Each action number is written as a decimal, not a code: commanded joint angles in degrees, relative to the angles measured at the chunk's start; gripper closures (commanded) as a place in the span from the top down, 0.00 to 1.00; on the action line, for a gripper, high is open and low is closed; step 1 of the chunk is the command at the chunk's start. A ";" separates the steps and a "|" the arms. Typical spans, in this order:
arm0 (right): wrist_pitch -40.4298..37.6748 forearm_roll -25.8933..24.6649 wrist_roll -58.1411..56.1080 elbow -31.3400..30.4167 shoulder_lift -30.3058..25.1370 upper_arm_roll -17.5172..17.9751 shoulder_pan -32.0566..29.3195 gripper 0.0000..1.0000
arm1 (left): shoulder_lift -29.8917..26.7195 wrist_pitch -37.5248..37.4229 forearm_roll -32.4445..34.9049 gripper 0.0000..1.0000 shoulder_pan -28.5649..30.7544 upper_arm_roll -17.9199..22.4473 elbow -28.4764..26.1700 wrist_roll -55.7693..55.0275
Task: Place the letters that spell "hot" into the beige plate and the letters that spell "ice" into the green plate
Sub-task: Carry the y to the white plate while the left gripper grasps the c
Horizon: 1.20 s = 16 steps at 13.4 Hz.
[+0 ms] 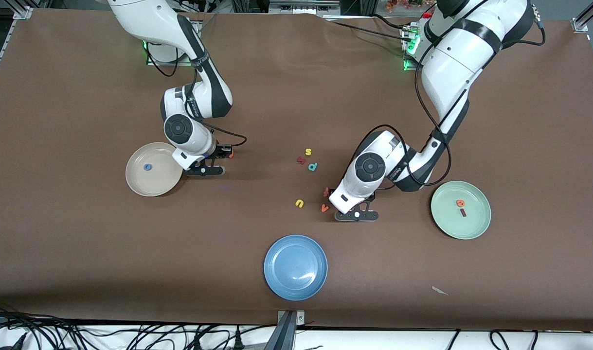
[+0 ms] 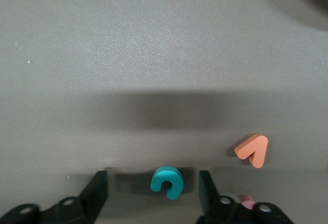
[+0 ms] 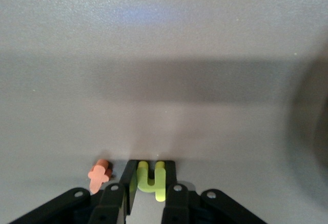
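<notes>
My right gripper is shut on the yellow h, low at the table beside the beige plate. The orange t lies right next to its fingers. In the beige plate rests the blue o. My left gripper stands open at table level, a finger on each side of the teal c with gaps showing. The front view hides this c under the hand. The green plate holds the orange e and the dark red i.
An orange v and a reddish letter lie close beside the left gripper. A yellow u, yellow s, dark red letter and teal letter sit mid-table. A blue plate lies nearest the front camera.
</notes>
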 commanded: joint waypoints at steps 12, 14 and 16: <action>-14.89 -1.04 -14.33 3.77 -1.45 -18.27 -0.16 0.14 | 0.86 -0.34 -1.31 0.35 -1.94 0.93 1.68 -2.12; -13.49 -0.95 -15.57 2.99 0.30 -18.72 -0.34 0.14 | 0.86 -0.34 -1.31 0.28 -1.94 0.93 1.68 -2.12; -11.99 -0.95 -15.66 2.10 0.49 -18.63 -0.25 0.16 | 0.86 -0.34 -1.31 0.23 -1.94 0.93 1.68 -2.12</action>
